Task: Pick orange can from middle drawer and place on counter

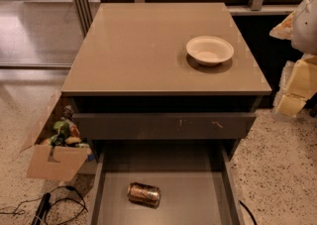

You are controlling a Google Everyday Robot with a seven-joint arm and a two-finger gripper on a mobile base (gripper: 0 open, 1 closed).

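The orange can [143,194] lies on its side on the grey floor of the middle drawer [188,179], which is pulled open at the bottom of the view. The can sits left of the drawer's centre, apart from the side walls. The tan counter [143,45] spreads above it on top of the dark-grey cabinet. My gripper [294,92] is at the far right edge, pale yellow under a white arm part, off the counter's right side, well above and to the right of the can. Nothing shows in it.
A white bowl [209,49] stands on the right part of the counter. A closed grey drawer front [163,126] with small scratches overhangs the open drawer. A cardboard box [52,157] of packets stands on the floor at left, with a black cable [54,206] in front.
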